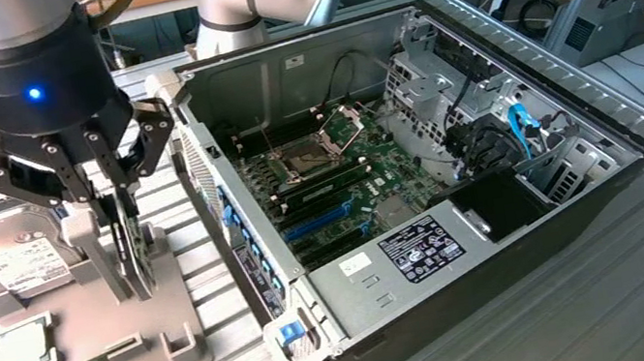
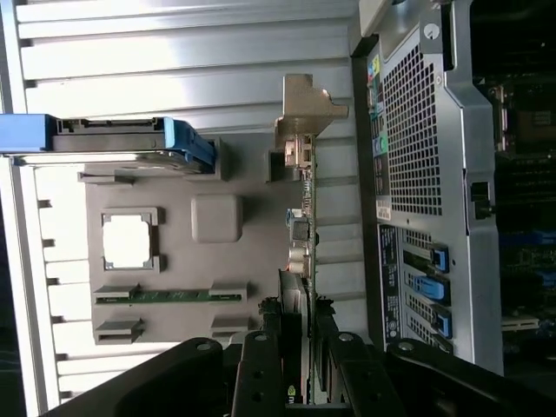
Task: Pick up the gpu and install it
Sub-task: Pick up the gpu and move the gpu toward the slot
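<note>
Gripper (image 1: 113,200) is mostly closed, hanging straight down over the grey parts tray (image 1: 76,315), with one finger on each face of the gpu (image 1: 139,242). I read that as a grip on the card, because the wrist view shows no gap between the pads and its sides. The gpu hangs on edge over the tray, upright, with its lower edge clear of the tray's surface. It has left its slot.

The exterior view gives me the layout. The tray is on the exterior view's left and the open computer case (image 1: 317,68) lies just beside it on the right. The case's motherboard (image 1: 335,178) is exposed, and the hard drive (image 1: 15,263) sits in the tray on the far side of the gripper from the case.

The wrist view gives me what that angle hides. It shows the card edge-on as a thin dark line running away from the fingers to its pale metal bracket (image 2: 306,113) at the far end. It also shows the perforated rear panel (image 2: 426,156) of the case close alongside the card. In the tray I can make out a square processor chip (image 2: 129,241) and a narrow green memory stick (image 2: 169,295), both well clear of the card.
</note>
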{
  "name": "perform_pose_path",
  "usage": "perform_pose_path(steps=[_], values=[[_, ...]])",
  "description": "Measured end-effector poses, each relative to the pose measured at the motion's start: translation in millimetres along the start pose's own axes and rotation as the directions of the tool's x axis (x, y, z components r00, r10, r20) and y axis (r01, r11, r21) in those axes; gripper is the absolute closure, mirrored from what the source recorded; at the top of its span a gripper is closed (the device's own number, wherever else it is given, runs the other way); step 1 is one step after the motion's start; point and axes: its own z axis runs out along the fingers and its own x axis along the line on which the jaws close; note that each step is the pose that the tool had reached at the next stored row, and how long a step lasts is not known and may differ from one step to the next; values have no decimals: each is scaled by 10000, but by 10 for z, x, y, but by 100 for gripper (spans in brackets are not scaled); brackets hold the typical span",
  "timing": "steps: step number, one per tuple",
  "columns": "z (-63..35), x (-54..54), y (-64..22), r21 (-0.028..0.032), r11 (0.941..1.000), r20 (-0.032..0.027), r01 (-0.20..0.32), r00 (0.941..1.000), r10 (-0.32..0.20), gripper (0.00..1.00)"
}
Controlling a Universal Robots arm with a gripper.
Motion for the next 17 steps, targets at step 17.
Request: perform_pose_path(steps=[17], values=[[-540, -192, 53, 36, 10000, 2, 1, 10000, -1, 74]])
